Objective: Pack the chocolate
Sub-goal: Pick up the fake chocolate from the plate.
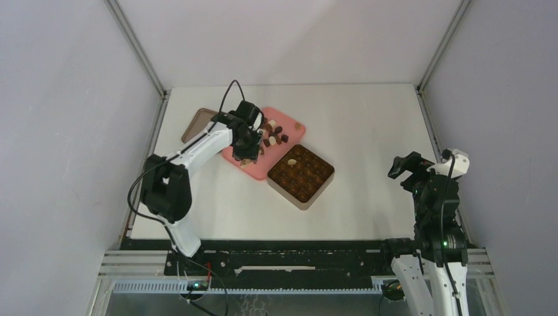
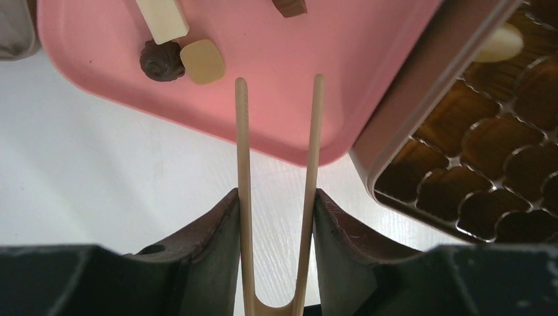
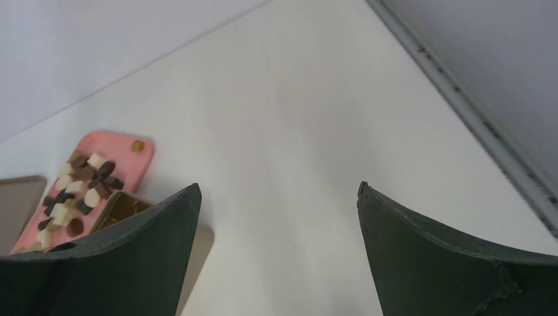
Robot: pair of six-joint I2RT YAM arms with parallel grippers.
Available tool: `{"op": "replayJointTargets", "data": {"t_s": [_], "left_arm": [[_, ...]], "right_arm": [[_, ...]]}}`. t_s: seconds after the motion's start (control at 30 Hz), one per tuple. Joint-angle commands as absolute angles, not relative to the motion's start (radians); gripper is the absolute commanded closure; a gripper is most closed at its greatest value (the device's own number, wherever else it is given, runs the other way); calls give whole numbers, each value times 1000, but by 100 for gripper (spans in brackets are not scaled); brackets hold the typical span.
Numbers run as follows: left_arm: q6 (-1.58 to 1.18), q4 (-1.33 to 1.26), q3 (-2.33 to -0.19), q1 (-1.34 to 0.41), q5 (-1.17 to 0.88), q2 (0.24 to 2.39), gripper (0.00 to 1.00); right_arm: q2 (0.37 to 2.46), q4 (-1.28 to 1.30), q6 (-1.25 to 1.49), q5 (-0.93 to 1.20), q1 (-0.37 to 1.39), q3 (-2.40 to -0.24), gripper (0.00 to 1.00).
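The left gripper (image 2: 276, 197) clamps the wooden tongs (image 2: 242, 151), tips parted over the pink tray (image 2: 368, 59) beside the chocolate (image 2: 161, 60). The right gripper (image 3: 279, 186) gapes near the bench (image 1: 368, 131)'s right edge.

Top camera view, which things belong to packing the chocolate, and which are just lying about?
Belongs to the job: chocolates, pink tray, tin with the gridded insert, wooden tongs, tan lid beside the tray.
Just lying about: nothing.

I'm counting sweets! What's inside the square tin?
One cream-white chocolate sits in an edge cup of the tin; the other cups look empty. Under the dark insert is hidden.
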State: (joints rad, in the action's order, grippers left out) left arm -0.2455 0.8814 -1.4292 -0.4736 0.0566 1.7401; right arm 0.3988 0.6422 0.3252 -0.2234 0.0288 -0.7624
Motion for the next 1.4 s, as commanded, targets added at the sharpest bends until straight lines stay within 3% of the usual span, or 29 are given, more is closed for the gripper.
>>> {"op": "replayJointTargets", "data": {"t_s": [0.0,0.77,1.0,1.37], "left_arm": [[-265,907,-1522,-444,8,1807,54],[-285,958,-1744,-410,-50,2066,53],[-284,972,-1775,-408,-46,2105,63],[-275,979,-1735,-407,-42,2044,89]], "right_arm": [[329,643,256,-390,69,-754,4],[228,604,233,-430,97,-695,3],[228,600,230,-428,97,-692,3],[226,598,228,-428,97,-689,3]]}}
